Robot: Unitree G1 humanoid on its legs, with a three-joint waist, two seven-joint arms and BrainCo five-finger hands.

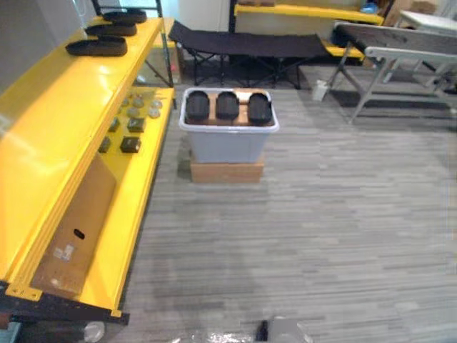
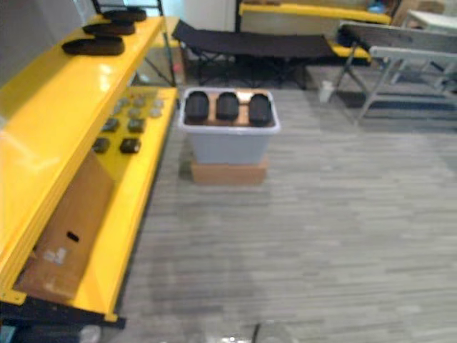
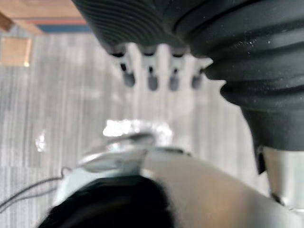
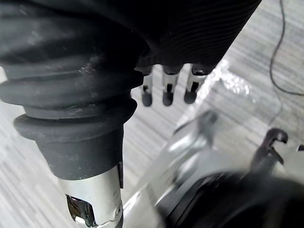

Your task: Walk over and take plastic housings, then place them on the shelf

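Start at the fingertips. In the left wrist view, the left hand hangs with its dark-tipped fingers straight and side by side. They close on nothing and touch nothing, with the grey plank floor beyond them. In the right wrist view you get the same from the right hand: fingers straight, slightly apart and empty, over the same grey planks.

The head views give you the wider scene. At upper centre of the frame, three black oval plastic housings lie side by side in a pale grey plastic tub. The tub stands on a flat brown cardboard box on the floor.

Down the left edge runs a yellow metal shelf, with the tub near the far end of its lower tier. Three more black housings sit in a row on the top tier, in the upper left corner. Small dark and grey parts are laid out in rows on the lower tier. A brown cardboard sheet leans between the two tiers at lower left.

Behind the tub, along the top of the frame, stands a black folding cot. A grey table on splayed legs fills the upper right. A small white container sits on the floor between the cot and the table.
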